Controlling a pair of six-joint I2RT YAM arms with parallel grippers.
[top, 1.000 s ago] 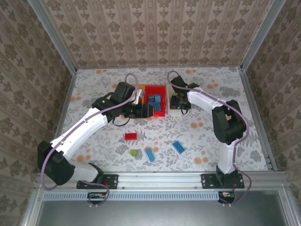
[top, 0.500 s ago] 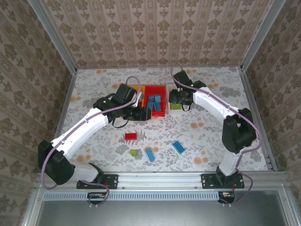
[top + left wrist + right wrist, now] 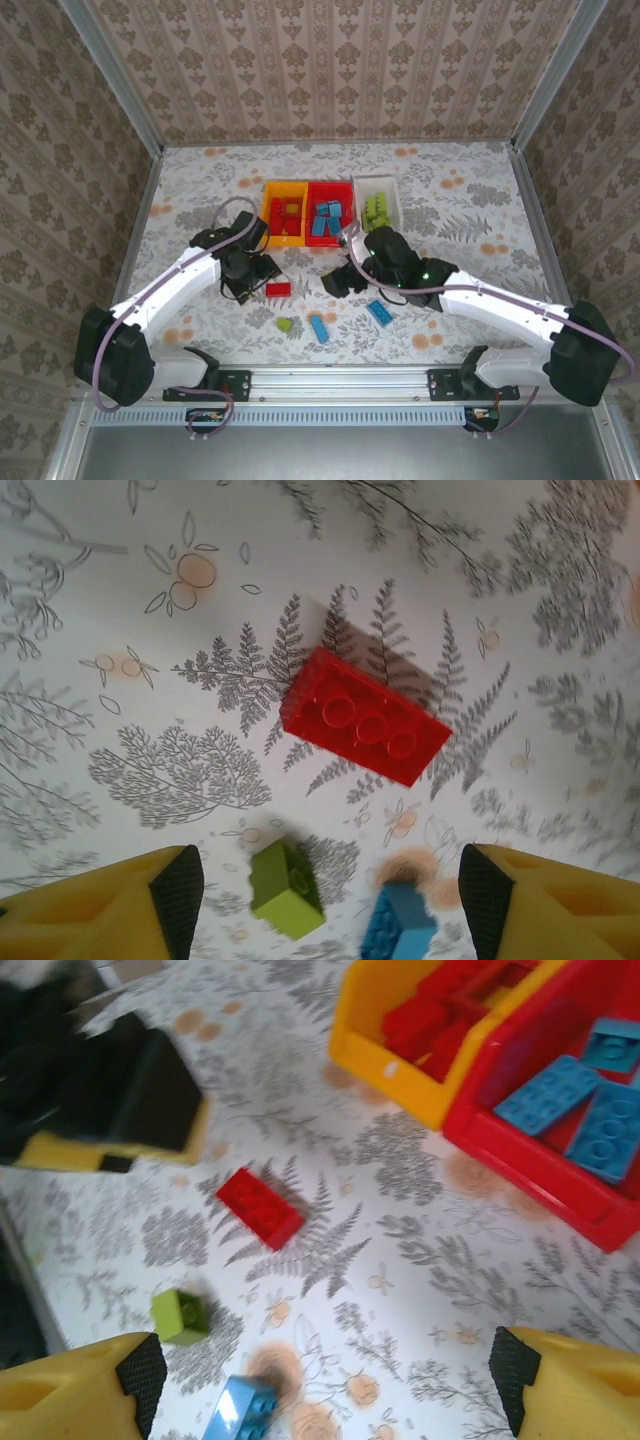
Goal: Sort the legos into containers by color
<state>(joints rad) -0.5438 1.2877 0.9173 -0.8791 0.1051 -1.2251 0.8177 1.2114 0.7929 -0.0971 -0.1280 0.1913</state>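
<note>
The left fingers (image 3: 262,274) are spread apart with nothing in them — they hang just over a red brick (image 3: 365,717) on the table (image 3: 450,210). A green brick (image 3: 287,888) and a blue brick (image 3: 398,928) lie close by. The right fingers (image 3: 336,283) are wide apart too, near the red bin (image 3: 330,241). Red bricks sit in the yellow bin (image 3: 266,210), blue ones in the red bin, green ones in the white bin (image 3: 396,200).

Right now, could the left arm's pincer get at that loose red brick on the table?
Probably yes. The left pincer hangs open just above the red brick, which lies flat with bare table around it; the lime brick and blue brick lie apart from it.
</note>
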